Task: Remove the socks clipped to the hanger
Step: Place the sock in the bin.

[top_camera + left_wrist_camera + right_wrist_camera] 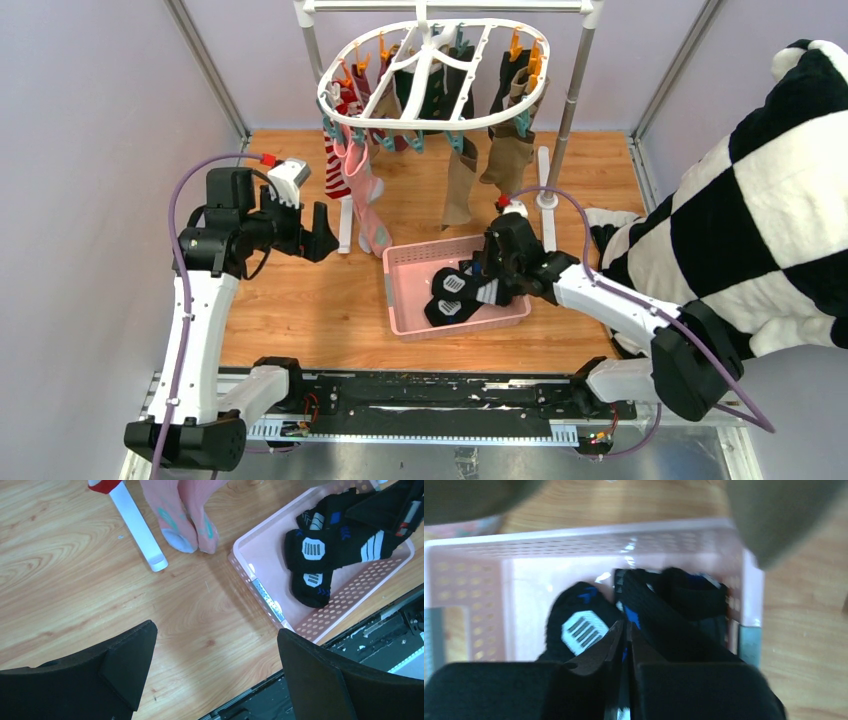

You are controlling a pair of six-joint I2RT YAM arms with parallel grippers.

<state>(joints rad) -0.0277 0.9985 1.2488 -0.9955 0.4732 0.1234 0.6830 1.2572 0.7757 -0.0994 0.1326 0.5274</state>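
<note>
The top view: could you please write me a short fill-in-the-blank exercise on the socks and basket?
1. The black socks lie in the ____ basket.
2. The frame of the hanger is ____.
3. The left gripper is wide ____.
Missing words: pink; white; open.

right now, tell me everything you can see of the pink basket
The basket is pale pink plastic, rectangular, with low walls pierced by rows of small holes and a grey strip on an end wall. It sits flat and slightly skewed on the wooden table. Inside lie black socks with white and blue marks, toward its right end. The right gripper reaches in over them, jaws nearly together; whether it touches the basket is unclear.
</note>
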